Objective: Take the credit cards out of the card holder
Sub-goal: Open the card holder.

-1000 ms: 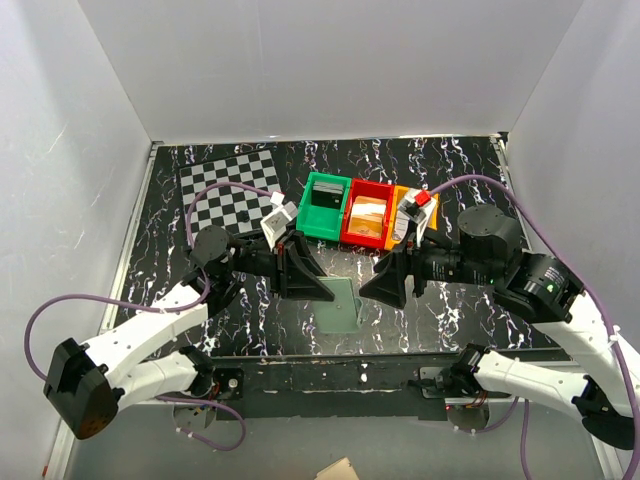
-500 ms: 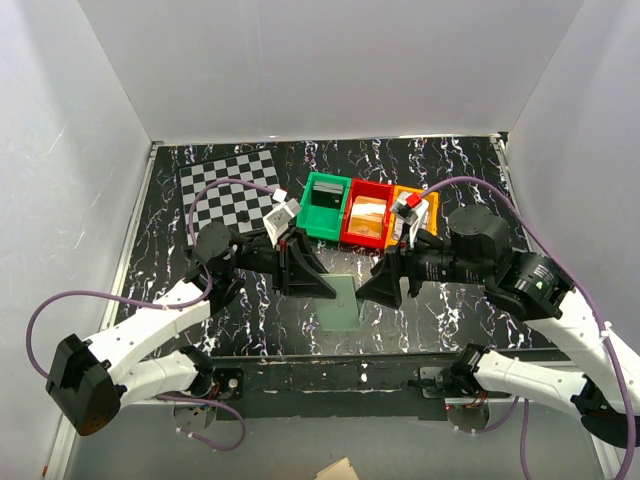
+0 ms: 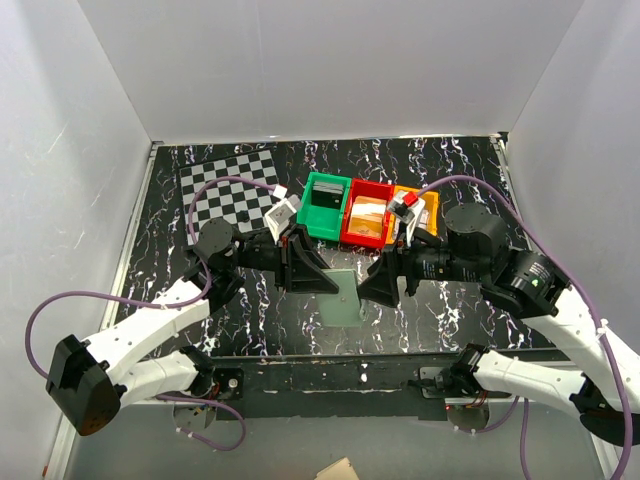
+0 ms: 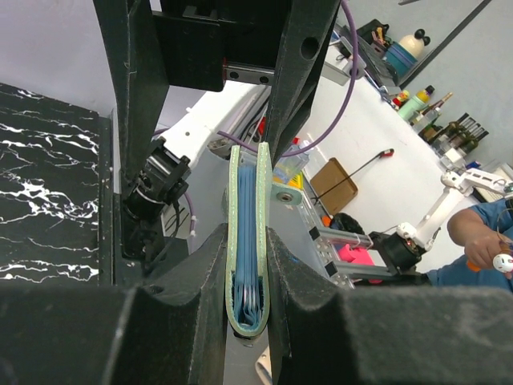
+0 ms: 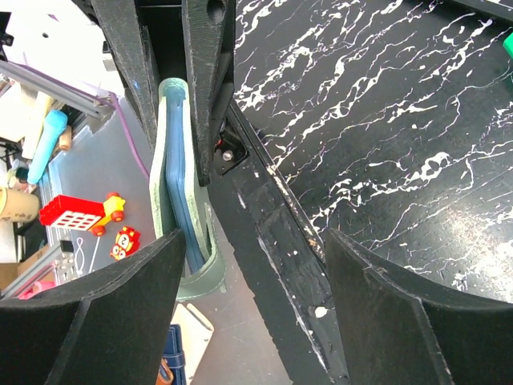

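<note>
The sage-green card holder (image 3: 341, 300) hangs edge-down above the table's near middle, folded nearly closed. My left gripper (image 3: 320, 284) is shut on it; in the left wrist view the holder (image 4: 247, 208) is pinched between both fingers (image 4: 192, 321), blue lining inside. Pale card edges (image 4: 251, 295) show deep in the fold; the cards are otherwise hidden. My right gripper (image 3: 371, 286) is open just right of the holder. In the right wrist view the holder (image 5: 171, 172) stands before the left finger (image 5: 104, 321), its snap tab (image 5: 202, 273) hanging, and the open gripper (image 5: 256, 317) is empty.
Green (image 3: 322, 207), red (image 3: 366, 218) and orange (image 3: 413, 208) bins stand in a row behind the grippers, with items inside. A checkerboard sheet (image 3: 228, 190) lies at the back left. The table's black front edge (image 3: 330, 365) lies just below the holder.
My right gripper has hardly moved. The left gripper with the holder has shifted slightly right and away from me.
</note>
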Tool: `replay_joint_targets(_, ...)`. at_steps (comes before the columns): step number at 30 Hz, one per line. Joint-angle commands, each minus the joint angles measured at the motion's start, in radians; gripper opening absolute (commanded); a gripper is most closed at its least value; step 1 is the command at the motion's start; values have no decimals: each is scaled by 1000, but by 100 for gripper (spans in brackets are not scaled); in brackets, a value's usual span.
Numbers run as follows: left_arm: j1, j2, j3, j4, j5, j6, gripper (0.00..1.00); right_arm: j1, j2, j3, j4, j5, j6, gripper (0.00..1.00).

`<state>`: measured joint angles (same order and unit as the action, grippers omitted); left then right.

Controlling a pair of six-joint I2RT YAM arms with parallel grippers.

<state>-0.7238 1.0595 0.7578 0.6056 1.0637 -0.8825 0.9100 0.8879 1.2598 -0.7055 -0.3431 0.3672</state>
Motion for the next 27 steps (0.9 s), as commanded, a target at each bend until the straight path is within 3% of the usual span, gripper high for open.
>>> replay_joint_targets(1,3,-15,44,-29,-65,37,0,6,6,-7,41,-28,6,79)
replay_joint_targets(8,1,-3,40,34,-70,7,0,6,14,-42,92,-101,25,76)
replay_joint_targets(15,0,4,15,112,-91,-29,0,6,26,-76,150,-185,58,63)
replay_joint_targets(22,1,-6,0,88,-91,-12,1,6,11,-77,161,-163,61,37)
replay_joint_targets(25,0,-15,-2,31,-99,10,21,6,2,-68,155,-157,55,26)
replay_joint_targets(27,1,-24,-8,11,-116,17,34,6,2,-63,147,-157,52,12)
